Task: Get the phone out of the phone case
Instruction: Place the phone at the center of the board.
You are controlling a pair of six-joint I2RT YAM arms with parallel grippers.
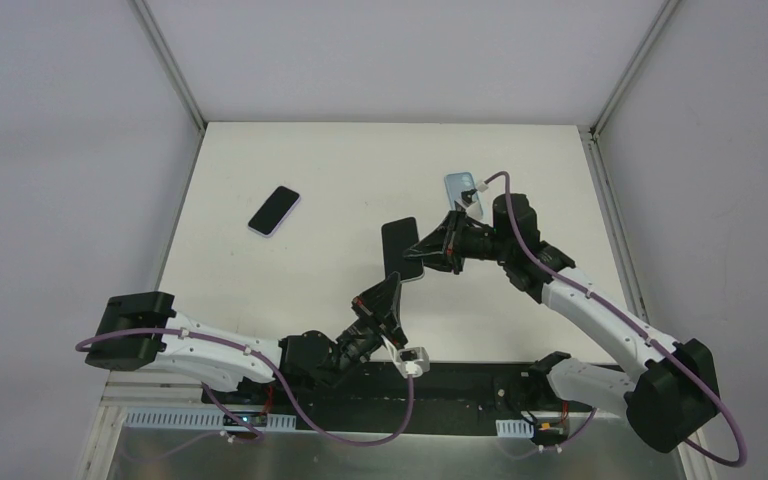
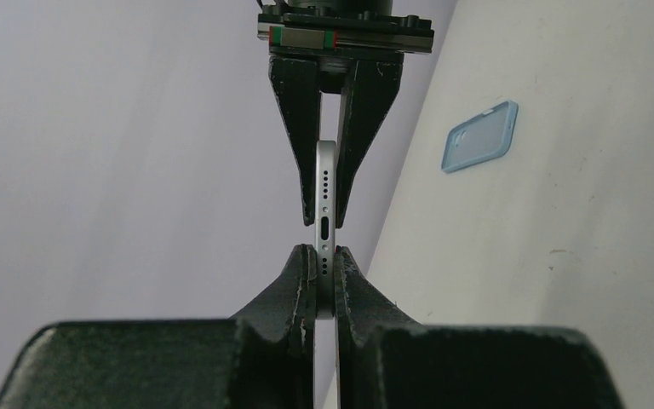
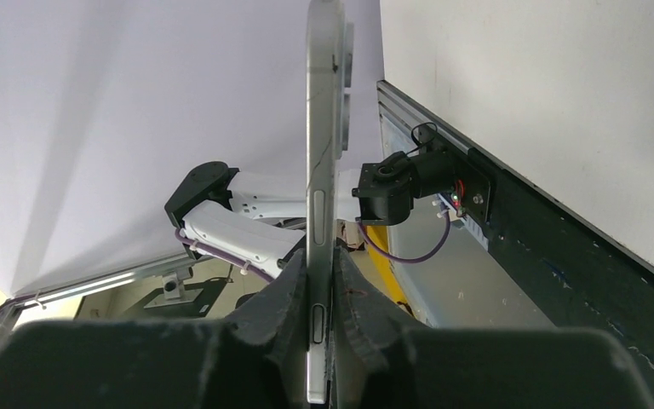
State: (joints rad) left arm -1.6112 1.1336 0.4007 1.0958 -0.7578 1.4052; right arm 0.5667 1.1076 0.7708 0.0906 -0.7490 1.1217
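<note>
A bare silver phone (image 1: 398, 240) with a dark screen is held above the table by both grippers. My left gripper (image 1: 397, 284) is shut on its bottom end; in the left wrist view the phone's port edge (image 2: 327, 200) stands between my fingertips (image 2: 327, 256). My right gripper (image 1: 423, 256) is shut on its side edge, and the right wrist view shows the phone's edge (image 3: 321, 153) clamped in that gripper (image 3: 321, 260). An empty light blue case (image 1: 462, 189) lies on the table at the back, also in the left wrist view (image 2: 479, 136).
A second phone (image 1: 274, 210) with a lilac rim lies flat at the table's left back. The white table (image 1: 300, 290) is bounded by metal rails left and right. A black strip (image 1: 460, 385) runs along the near edge by the arm bases.
</note>
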